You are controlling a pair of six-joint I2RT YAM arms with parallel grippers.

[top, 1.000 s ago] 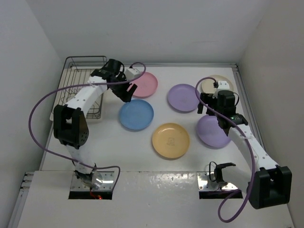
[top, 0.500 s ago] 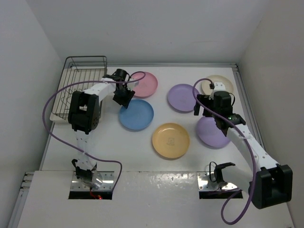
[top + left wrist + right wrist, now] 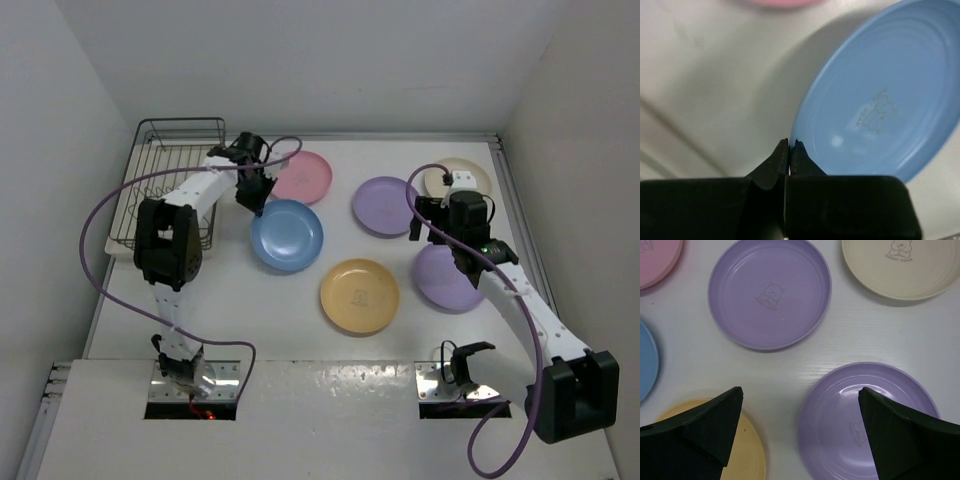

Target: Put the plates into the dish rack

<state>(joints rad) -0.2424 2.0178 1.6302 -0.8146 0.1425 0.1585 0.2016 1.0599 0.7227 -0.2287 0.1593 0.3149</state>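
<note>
My left gripper (image 3: 256,196) is shut on the far-left rim of the blue plate (image 3: 288,236), which looks tipped up off the table in the left wrist view (image 3: 880,95). The pink plate (image 3: 303,178) lies just behind it. The dark wire dish rack (image 3: 170,170) stands at the far left with no plates showing in it. My right gripper (image 3: 800,410) hangs open above the table between the far lavender plate (image 3: 770,292) and the near lavender plate (image 3: 870,425). The cream plate (image 3: 900,265) and the orange plate (image 3: 359,296) lie flat.
White walls close in the table on the left, back and right. The left arm's purple cable (image 3: 95,250) loops out over the table's left edge beside the rack. Both arm bases sit at the near edge.
The left gripper has closed on the blue plate's rim, and the plate's left edge has come up slightly. The right arm has barely moved.
</note>
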